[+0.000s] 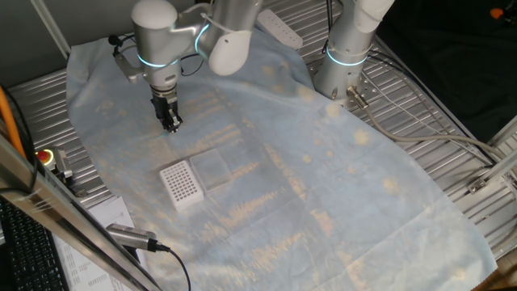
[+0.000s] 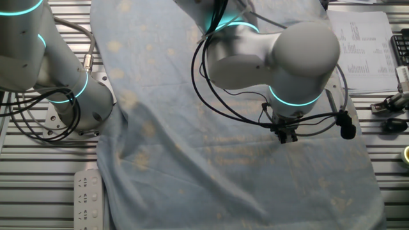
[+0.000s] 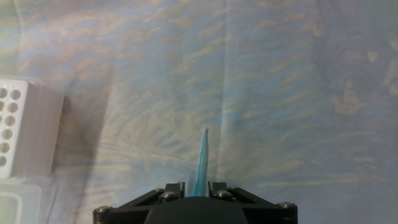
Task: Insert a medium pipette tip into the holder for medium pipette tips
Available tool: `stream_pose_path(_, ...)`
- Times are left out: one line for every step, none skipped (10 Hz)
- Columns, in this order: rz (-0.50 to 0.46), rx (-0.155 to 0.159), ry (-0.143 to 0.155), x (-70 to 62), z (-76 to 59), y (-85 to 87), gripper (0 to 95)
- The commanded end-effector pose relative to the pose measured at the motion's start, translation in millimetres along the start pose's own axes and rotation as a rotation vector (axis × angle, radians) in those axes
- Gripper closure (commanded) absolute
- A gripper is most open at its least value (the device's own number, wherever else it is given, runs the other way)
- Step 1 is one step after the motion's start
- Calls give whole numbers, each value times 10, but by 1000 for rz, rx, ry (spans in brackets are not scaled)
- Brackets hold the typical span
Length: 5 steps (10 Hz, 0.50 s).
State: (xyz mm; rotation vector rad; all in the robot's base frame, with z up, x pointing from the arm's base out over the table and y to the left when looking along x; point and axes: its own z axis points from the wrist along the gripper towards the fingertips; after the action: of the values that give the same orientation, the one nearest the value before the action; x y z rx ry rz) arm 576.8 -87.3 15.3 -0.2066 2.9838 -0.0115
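Note:
My gripper (image 1: 171,123) hangs above the pale blue cloth, behind and to the left of the holder. In the hand view the gripper (image 3: 199,186) is shut on the medium pipette tip (image 3: 202,158), a pale blue tapered sliver that points straight out from between the fingers. The holder for medium pipette tips (image 1: 181,183) is a white block with a grid of dark holes; it sits on the cloth and shows at the left edge of the hand view (image 3: 22,134). The gripper also shows in the other fixed view (image 2: 285,135); the holder is hidden there.
A clear plastic box (image 1: 212,170) lies against the holder's right side. My own base (image 1: 343,61) stands at the back right. A white power strip (image 1: 279,28) lies at the back. A grey handle tool (image 1: 133,237) and papers lie at the front left.

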Motion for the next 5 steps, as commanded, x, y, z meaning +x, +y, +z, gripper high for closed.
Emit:
stream_pose_path(0, -4, -1, 11, 5, -1, 760)
stream_pose_path(0, -4, -3, 22, 8, -1, 760)
stream_pose_path(0, -4, -9, 40, 14, 0, 760)
stream_pose_path(-1, -3, -13, 50, 17, 0, 760)
stream_pose_path(-1, -3, -13, 54, 18, 0, 760)
